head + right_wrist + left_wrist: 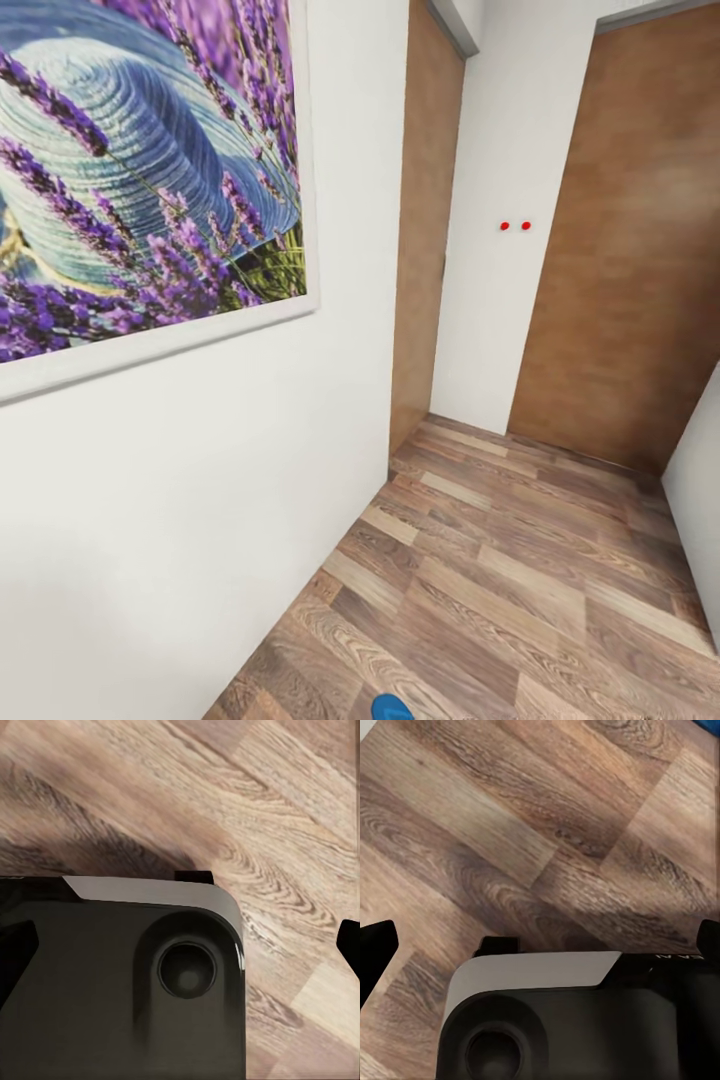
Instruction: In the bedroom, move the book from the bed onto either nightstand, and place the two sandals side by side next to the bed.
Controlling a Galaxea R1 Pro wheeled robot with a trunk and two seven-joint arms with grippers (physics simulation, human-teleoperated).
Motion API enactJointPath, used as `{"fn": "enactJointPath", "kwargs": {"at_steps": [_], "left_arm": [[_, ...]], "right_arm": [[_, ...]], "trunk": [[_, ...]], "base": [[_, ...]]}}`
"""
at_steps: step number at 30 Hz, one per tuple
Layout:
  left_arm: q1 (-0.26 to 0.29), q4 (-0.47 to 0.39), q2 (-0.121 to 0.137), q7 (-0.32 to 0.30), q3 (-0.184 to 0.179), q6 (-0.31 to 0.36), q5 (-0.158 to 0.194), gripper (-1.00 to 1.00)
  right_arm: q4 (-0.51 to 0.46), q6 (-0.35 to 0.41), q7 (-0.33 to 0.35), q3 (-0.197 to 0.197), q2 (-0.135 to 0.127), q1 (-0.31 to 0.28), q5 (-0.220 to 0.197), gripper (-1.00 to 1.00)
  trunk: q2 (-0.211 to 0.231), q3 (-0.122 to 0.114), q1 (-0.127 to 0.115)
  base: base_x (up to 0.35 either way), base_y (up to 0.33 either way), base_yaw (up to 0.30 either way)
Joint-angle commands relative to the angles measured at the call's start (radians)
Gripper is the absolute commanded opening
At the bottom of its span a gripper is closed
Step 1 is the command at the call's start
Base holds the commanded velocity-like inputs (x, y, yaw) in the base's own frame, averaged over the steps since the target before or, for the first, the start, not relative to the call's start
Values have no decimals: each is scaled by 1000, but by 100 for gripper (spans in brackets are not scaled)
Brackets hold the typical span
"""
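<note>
While facing white wall (200, 480) | wood-plank floor (520, 600) | blue sandal (392, 708) edge

I count one framed lavender picture (140, 170) on the white wall (200, 500). Right of that picture I see two brown wooden doors (425, 220) (630, 240), with two red dots (515, 226) between them. Below the picture, one blue sandal tip (392, 708) lies on the plank floor (520, 590).

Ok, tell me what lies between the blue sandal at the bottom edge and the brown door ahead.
In the head view, only bare wood-plank floor stretches from the blue sandal to the brown door; nothing rests on it.
</note>
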State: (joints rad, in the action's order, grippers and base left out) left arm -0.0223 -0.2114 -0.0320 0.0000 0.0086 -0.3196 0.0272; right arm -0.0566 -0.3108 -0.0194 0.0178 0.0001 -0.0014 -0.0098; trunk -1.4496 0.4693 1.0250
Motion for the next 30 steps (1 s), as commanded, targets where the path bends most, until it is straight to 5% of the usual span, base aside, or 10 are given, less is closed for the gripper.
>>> {"fn": "enactJointPath", "kwargs": {"at_steps": [1, 22, 30], "left_arm": [[-1, -2, 0, 0, 1, -1, 3, 100], [-1, -2, 0, 0, 1, -1, 3, 100], [-1, -2, 0, 0, 1, -1, 3, 100]], "right_arm": [[0, -2, -2, 2, 0, 0, -1, 100], [0, -2, -2, 2, 0, 0, -1, 100], [0, -2, -2, 2, 0, 0, -1, 100]], "trunk": [[0, 1, 0], [0, 1, 0], [0, 1, 0]], "base": [[0, 0, -204], [0, 0, -209], [0, 0, -32]]}}
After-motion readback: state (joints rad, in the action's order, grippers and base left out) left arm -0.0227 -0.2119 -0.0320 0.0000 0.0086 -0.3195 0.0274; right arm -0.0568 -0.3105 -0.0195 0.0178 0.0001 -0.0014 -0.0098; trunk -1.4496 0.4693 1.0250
